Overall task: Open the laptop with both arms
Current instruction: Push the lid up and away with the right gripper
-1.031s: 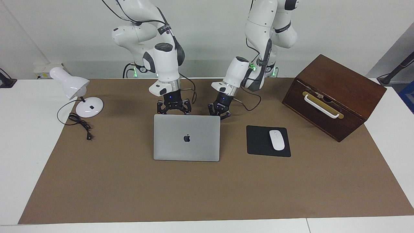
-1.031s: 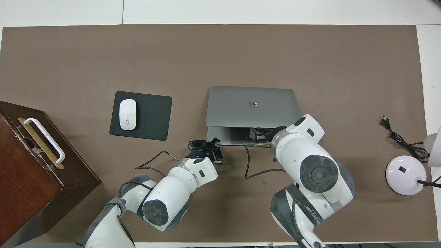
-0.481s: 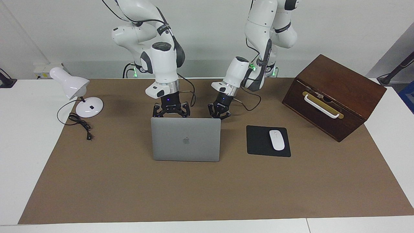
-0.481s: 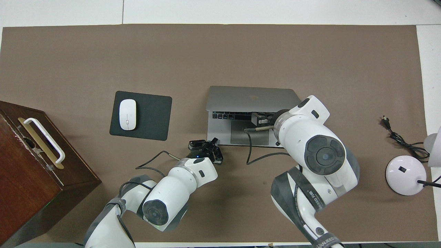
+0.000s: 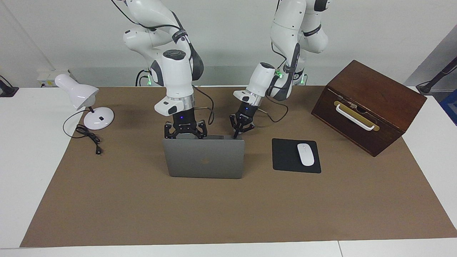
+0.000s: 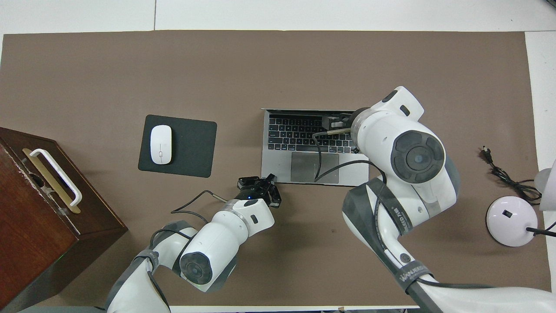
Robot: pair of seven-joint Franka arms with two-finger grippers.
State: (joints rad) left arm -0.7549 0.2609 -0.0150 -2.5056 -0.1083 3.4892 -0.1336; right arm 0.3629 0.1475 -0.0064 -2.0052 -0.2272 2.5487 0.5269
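Laptop (image 5: pixel 204 159) sits mid-desk on the brown mat. In the overhead view the mouse pad (image 6: pixel 177 145) is at its 9 o'clock.

Look: thin silver-grey shell with a faint lid logo. The lid stands about upright, and the black keys and grey trackpad are exposed.

Right gripper (image 5: pixel 185 131) is at the lid's top edge with fingers released and spread, gripping nothing. Left gripper (image 5: pixel 240 130) is at the base's 7 o'clock corner (overhead view); it is clenched, gripping nothing.

Handling (judgement): stiff, smooth, slippery metal with a fragile glass screen. The base is light enough to rise with the hinge, so pin a base corner. Push on the lid's rim, never on the panel.
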